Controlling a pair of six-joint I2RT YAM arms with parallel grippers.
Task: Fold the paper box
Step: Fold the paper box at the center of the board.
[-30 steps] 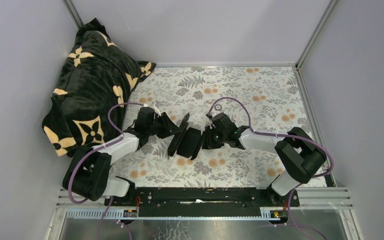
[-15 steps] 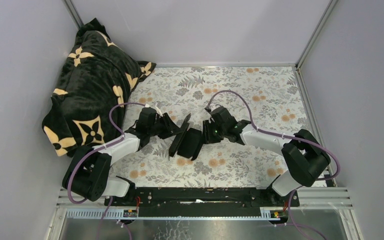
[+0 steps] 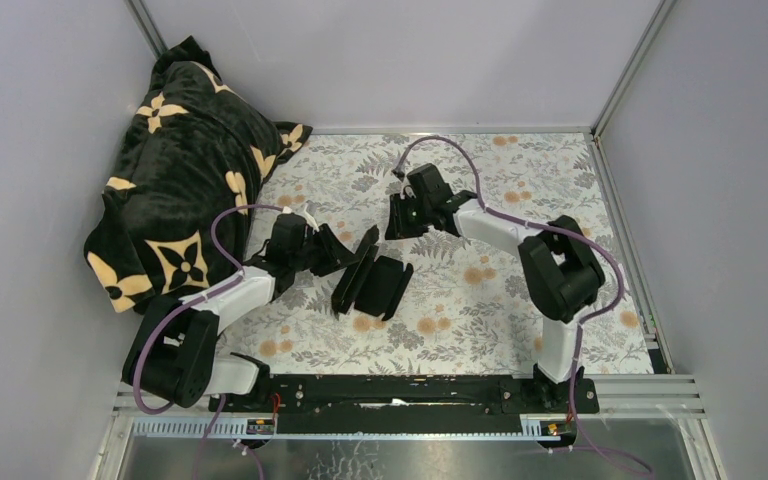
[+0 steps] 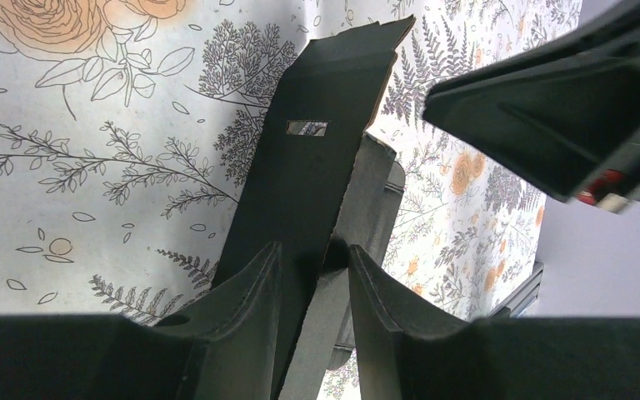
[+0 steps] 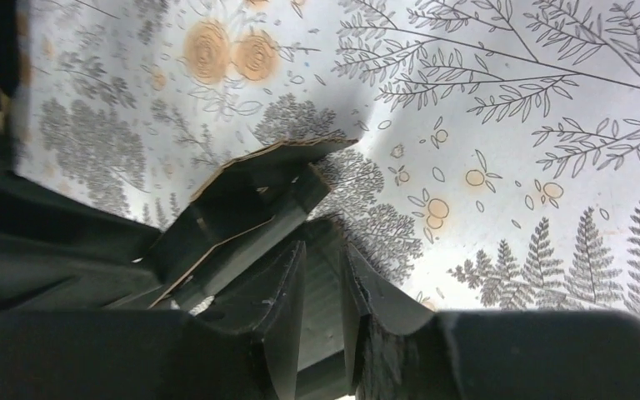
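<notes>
Paper box (image 3: 372, 282): part-formed, resting on the floral surface (image 3: 540, 200) a little left of centre, touching the left end effector (image 3: 346, 257). One tall panel stands tilted, with a small slot (image 4: 307, 128) cut near its top. Lower walls lie folded beside it. Not yet a closed box.

Left end effector: clamped on the tall panel at its upper edge; the wrist view shows card between both fingers.

Right end effector (image 3: 398, 222): clear of the box, just beyond its far end, jaws a narrow gap apart, nothing between them.

Step, as judged: one wall is held up so the remaining flaps can be folded in. The next move likely needs the right end effector to come down on a loose flap and press it home without creasing the thin card.

Containers: only the box; nothing seen inside. Black flower-motif blanket (image 3: 180, 170) is bunched in the far-left corner, well apart.
</notes>
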